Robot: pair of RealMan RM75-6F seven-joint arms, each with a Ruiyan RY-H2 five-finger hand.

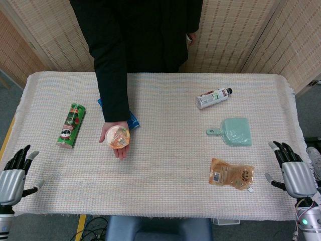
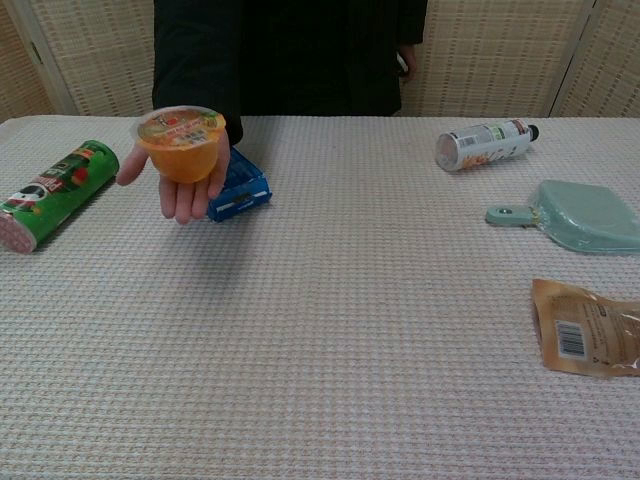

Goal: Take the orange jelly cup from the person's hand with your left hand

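Observation:
An orange jelly cup (image 1: 118, 136) (image 2: 181, 143) with a printed foil lid stands upright on the person's open palm (image 1: 113, 140) (image 2: 178, 190), held out over the left half of the table. My left hand (image 1: 14, 173) hovers at the near left table corner, fingers apart and holding nothing, well to the left of the cup. My right hand (image 1: 292, 170) is at the near right edge, also spread and holding nothing. The chest view shows neither hand.
A green chip can (image 1: 70, 125) (image 2: 48, 193) lies left of the person's palm. A blue packet (image 2: 236, 190) sits just behind it. A bottle (image 1: 213, 98), a teal dustpan (image 1: 233, 131) and a brown pouch (image 1: 231, 173) lie on the right half.

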